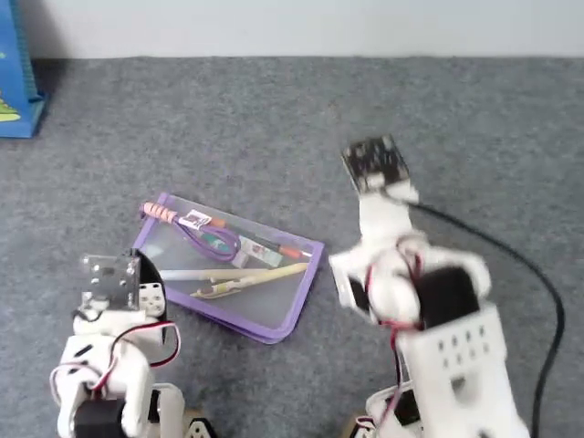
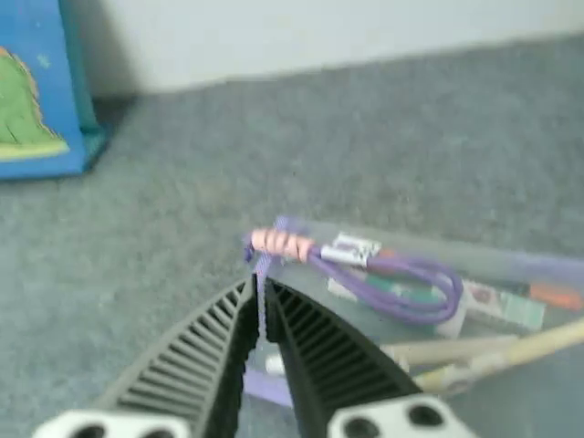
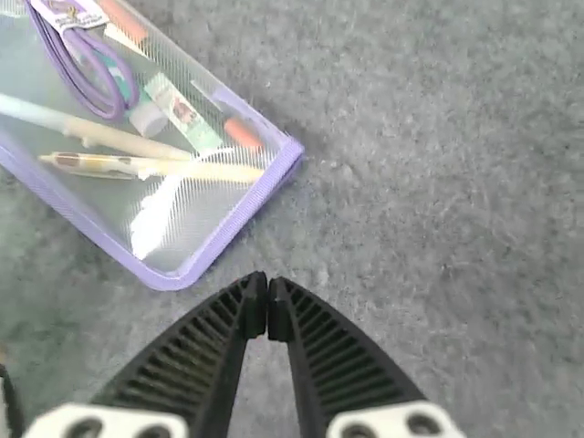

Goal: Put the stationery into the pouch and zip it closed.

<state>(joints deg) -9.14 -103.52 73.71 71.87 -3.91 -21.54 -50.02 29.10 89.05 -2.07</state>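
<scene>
Grey carpeted surface [image 1: 456, 137], blue box [image 1: 16, 82] at its far corner, pale wall [image 1: 319, 27] behind

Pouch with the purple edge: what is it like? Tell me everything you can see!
The pouch is a flat, see-through plastic rectangle with a purple edge. It lies slanted on the grey table. Inside are pens. A purple cord with a pink band lies on it at one corner. The left pincer is shut on nothing, above the pouch near that corner. I cannot tell if the zip is closed.
</scene>
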